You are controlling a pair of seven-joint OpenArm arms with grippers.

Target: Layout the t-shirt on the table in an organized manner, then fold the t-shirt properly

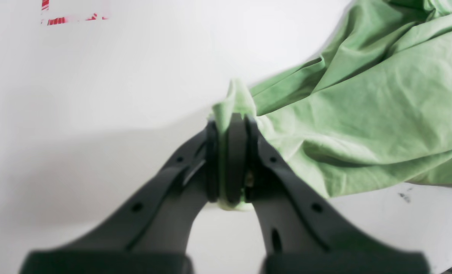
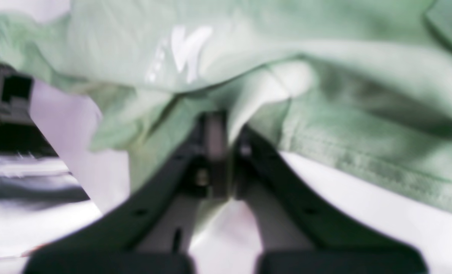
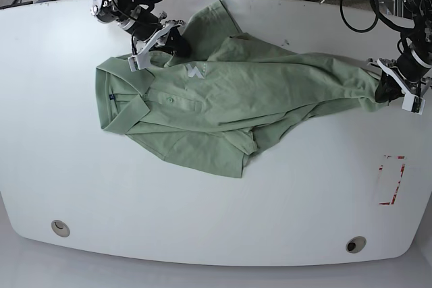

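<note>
While both clamped on t-shirt (image 3: pixel 223 99) edges: left pincer (image 1: pixel 231 125), right pincer (image 2: pixel 224 133); table (image 3: pixel 202 220) front bare.

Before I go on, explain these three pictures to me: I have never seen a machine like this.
This is a robot with two arms working over a white table. The base picture looks down on the whole scene. The other two come from small cameras on each wrist, looking along the dark fingers.

On the table lies a green shirt, rumpled, collar toward the left of the base picture. There is also a red tape mark and two round holes.

The left gripper, on the right in the base picture, is shut on the shirt's far edge; fabric sticks out between its fingers. The right gripper is shut on the shirt near the shoulder, beside a white logo.
</note>
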